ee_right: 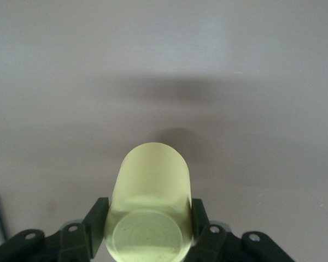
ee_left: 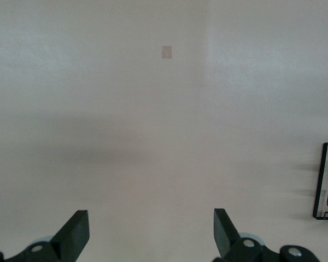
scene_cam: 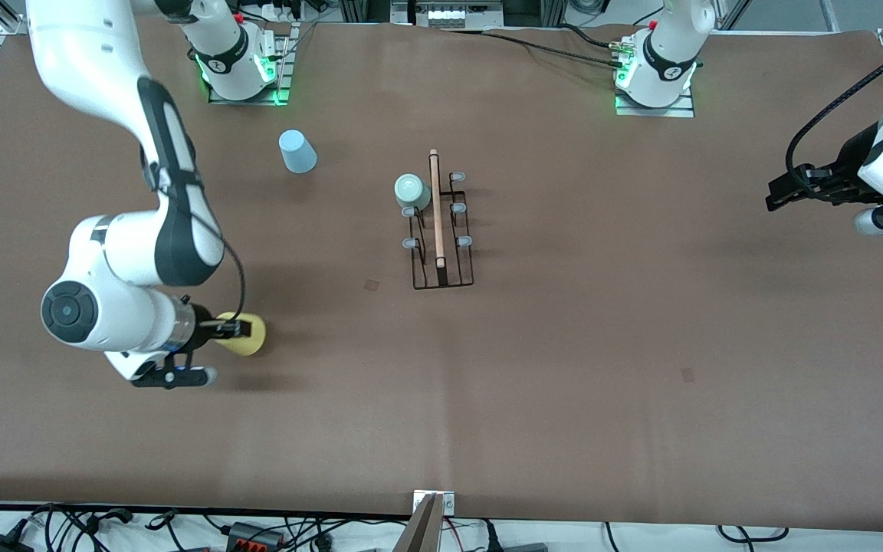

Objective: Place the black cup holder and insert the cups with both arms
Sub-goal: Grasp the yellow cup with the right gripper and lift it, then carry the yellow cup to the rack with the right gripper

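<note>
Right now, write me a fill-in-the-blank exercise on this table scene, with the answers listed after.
1. The right gripper is shut on the ____ cup.
2. The mint green cup sits on a peg of the black cup ____.
3. The light blue cup stands on the table, ____ from the front camera than the yellow one.
4. The left gripper waits with its jaws ____.

Missing words: yellow; holder; farther; open

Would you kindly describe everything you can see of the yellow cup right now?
The yellow cup is a small, plain, translucent tumbler that looks like plastic, with smooth sides. It is roughly vertical, pinched across its body by the right gripper, whose fingers press on both sides. It is at the right arm's end of the table, casting a shadow there. It does not touch the table.
</note>
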Tool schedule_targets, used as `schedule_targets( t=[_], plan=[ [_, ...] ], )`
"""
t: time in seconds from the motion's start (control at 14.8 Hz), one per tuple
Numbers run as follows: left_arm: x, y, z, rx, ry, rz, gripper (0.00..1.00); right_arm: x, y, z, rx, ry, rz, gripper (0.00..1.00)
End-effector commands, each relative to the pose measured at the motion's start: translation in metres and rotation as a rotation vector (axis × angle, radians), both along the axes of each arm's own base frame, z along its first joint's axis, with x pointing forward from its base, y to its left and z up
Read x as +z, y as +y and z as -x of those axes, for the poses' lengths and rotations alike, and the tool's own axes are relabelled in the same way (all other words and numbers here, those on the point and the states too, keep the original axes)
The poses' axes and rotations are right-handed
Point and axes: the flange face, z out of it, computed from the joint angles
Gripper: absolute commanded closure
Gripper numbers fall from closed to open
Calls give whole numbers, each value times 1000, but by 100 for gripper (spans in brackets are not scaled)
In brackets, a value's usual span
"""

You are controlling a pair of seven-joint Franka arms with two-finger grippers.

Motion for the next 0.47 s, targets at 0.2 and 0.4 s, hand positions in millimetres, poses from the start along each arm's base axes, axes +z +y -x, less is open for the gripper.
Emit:
schedule_targets(
  t=[0.2, 0.4],
  plan=[
    [6, 0, -1, -20, -9, 20, 0, 57, 124, 35, 142, -21, -32, 79],
    [5, 0, -1, -20, -9, 20, 0, 66, 191, 64, 221, -38, -35, 74]
  ],
)
